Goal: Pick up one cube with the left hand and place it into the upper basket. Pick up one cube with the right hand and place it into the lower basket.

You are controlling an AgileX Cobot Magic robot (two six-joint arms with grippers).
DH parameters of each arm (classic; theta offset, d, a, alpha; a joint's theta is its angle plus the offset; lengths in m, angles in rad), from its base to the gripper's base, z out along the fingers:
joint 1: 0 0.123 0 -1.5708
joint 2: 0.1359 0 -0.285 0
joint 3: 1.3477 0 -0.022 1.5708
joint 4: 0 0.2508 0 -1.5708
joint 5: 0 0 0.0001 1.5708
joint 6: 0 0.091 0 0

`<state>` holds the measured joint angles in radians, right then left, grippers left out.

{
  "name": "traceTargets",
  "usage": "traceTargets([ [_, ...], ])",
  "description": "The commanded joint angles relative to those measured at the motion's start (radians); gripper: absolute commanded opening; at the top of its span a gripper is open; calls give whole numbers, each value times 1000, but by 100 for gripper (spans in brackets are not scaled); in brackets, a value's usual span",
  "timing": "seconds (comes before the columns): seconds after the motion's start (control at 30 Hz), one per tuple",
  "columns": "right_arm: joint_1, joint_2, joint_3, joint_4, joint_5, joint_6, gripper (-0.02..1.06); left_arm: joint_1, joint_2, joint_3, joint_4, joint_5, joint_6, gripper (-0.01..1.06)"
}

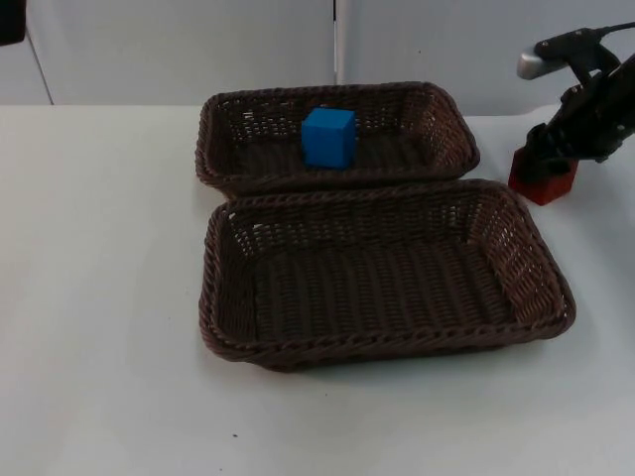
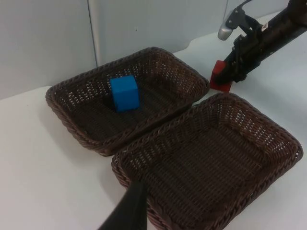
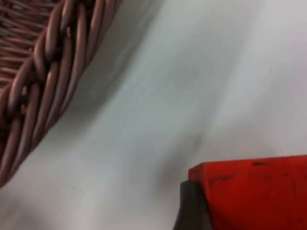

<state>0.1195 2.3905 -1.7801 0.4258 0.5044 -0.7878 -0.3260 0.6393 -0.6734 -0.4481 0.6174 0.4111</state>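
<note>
A blue cube (image 1: 328,137) (image 2: 124,93) rests inside the upper brown wicker basket (image 1: 213,139) (image 2: 62,110). The lower basket (image 1: 213,278) (image 2: 288,153) in front of it holds nothing. Right of the upper basket a red cube (image 1: 544,184) (image 2: 219,79) (image 3: 259,191) stands on the table. My right gripper (image 1: 546,159) (image 2: 235,67) is down over it, shut on it, with one black fingertip (image 3: 192,206) pressed against its side. My left gripper (image 2: 127,213) waits high above the near left side of the baskets, away from both cubes.
The two baskets touch along their long rims and take up the middle of the white table. The grey partition wall (image 1: 179,50) closes off the back. Bare table lies left of and in front of the baskets.
</note>
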Motion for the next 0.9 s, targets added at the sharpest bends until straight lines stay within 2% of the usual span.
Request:
traceTargets([
  [0.0, 9, -33, -7, 2, 44, -9, 0, 2, -9, 5, 7, -1, -4, 101],
  [0.2, 9, -136, -7, -4, 119, -6, 0, 2, -9, 5, 7, -1, -4, 101],
  [0.37, 7, -283, -7, -4, 229, -6, 0, 2, -9, 5, 7, -1, -4, 101],
  [0.53, 7, -357, -7, -4, 302, -4, 0, 2, -9, 5, 7, -1, -4, 101],
  [0.87, 7, -472, -7, -19, 453, 85, 0, 2, -9, 5, 11, 11, -4, 101],
])
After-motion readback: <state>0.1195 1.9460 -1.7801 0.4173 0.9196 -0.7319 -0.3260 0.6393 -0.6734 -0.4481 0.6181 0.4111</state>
